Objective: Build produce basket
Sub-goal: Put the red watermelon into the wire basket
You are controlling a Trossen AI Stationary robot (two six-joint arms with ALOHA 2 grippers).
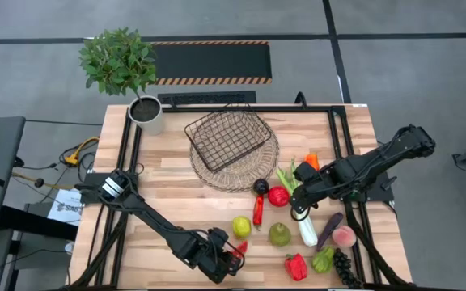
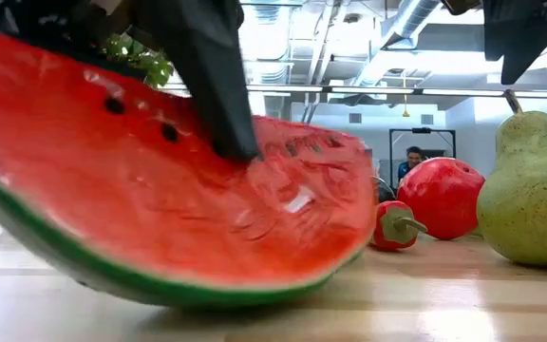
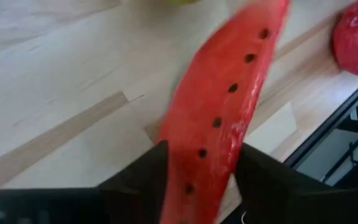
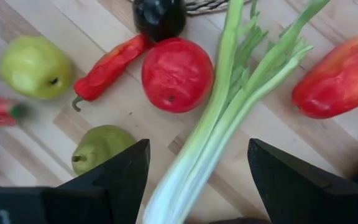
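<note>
My left gripper (image 1: 229, 260) is at the table's near edge, shut on a red watermelon slice (image 3: 229, 99) with black seeds and a green rind. My right gripper (image 1: 302, 200) hangs open above the long white-green leek (image 4: 210, 137), its fingers to either side of the stalk and clear of it. The dark wire basket (image 1: 226, 137) sits tilted on a round wicker tray (image 1: 253, 171) at the far middle. Other produce lies loose on the table: a red apple (image 1: 278, 196), a chilli (image 1: 258, 210), a pear (image 1: 279, 234) and a yellow-green fruit (image 1: 241, 226). My left gripper pinches the watermelon slice between its two fingers, one finger (image 3: 145, 177) on each side of the red flesh (image 3: 194, 155). In the low view one finger (image 2: 212, 85) lies on the seeded red face, slanting down from above. The rind (image 2: 188, 290) rests on the table and the slice is tilted.
At the near right lie a red pepper (image 1: 296, 266), a green pepper (image 1: 324, 259), an aubergine (image 1: 328, 230), a peach (image 1: 344, 236) and dark grapes (image 1: 345, 267). A potted plant (image 1: 120, 65) stands at the far left corner. Bare wood lies left of the slice.
</note>
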